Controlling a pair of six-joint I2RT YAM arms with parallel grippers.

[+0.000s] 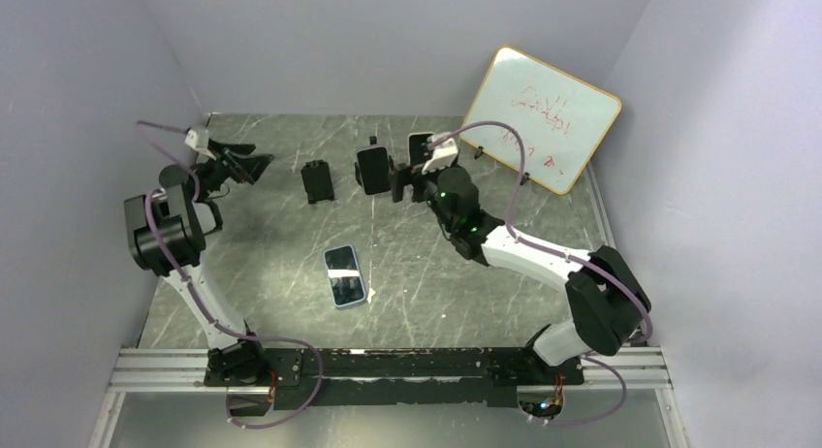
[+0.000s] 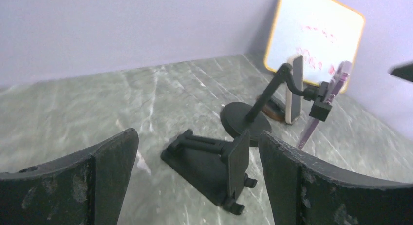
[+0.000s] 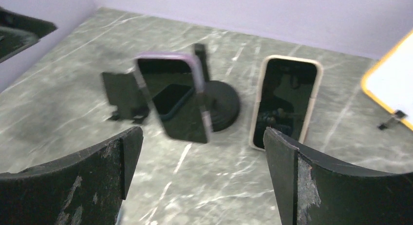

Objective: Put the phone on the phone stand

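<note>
the left gripper [image 1: 244, 163] hangs near the far left corner of the table [image 1: 465, 293], jaws spread wide and holding nothing. from its wrist camera the left gripper [image 2: 198, 142] frames the small stand [image 2: 214, 166], which is bare, its plate tilted. past it rises the arm stand [image 2: 246, 120] on a round base.

the right gripper [image 1: 399, 184] is by the middle of the far edge, also wide open and empty. just ahead of the right gripper [image 3: 203, 135], apart from both fingers, the purple phone [image 3: 170, 98] sits tilted in the arm stand's [image 3: 221, 105] holder, blurred in this view. the cream phone [image 3: 285, 103] stands upright just to its right, screen dark; what props it is unclear. the small stand [image 3: 124, 96] is to the left.

from above, the small stand [image 1: 317, 181], the purple phone [image 1: 373, 167] and the cream phone [image 1: 422, 145] run in a row along the far edge. the blue phone [image 1: 344, 275] lies flat, screen up, mid table, nearer the near edge, well apart from both grippers and all stands. a whiteboard [image 1: 541, 118] leans in the far right corner.
</note>
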